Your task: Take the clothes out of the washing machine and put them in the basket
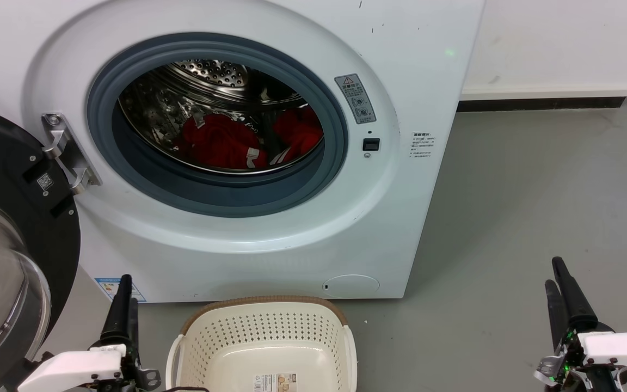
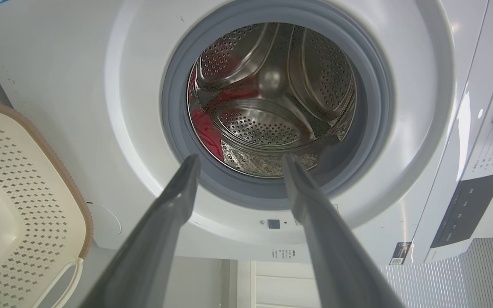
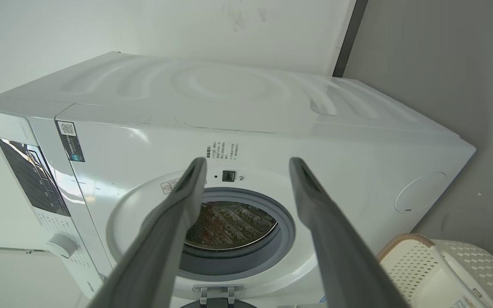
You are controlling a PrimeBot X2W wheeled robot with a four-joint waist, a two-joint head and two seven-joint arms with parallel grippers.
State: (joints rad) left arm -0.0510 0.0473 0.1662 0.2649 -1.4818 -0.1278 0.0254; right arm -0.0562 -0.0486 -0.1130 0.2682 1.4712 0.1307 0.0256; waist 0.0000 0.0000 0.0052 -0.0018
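Note:
The white washing machine point(image 1: 270, 239) stands with its door swung open to the left. Red clothes point(image 1: 226, 142) with white trim lie at the bottom of the steel drum, one heap to the left and another point(image 1: 300, 133) to the right. A sliver of red clothes point(image 2: 206, 128) appears in the left wrist view. The cream basket point(image 1: 183, 348) sits on the floor in front of the washer, holding only a label. My left gripper point(image 1: 127, 288) hangs open left of the basket, empty point(image 2: 241, 160). My right gripper point(image 1: 554, 272) is open and empty far to the right point(image 3: 248, 162).
The black-framed glass door point(image 1: 3, 245) juts out at the left, close to my left arm. Grey floor point(image 1: 509, 218) spreads to the right of the washer, up to a white wall with a dark baseboard point(image 1: 542, 103). The basket's rim point(image 3: 400, 250) shows in the right wrist view.

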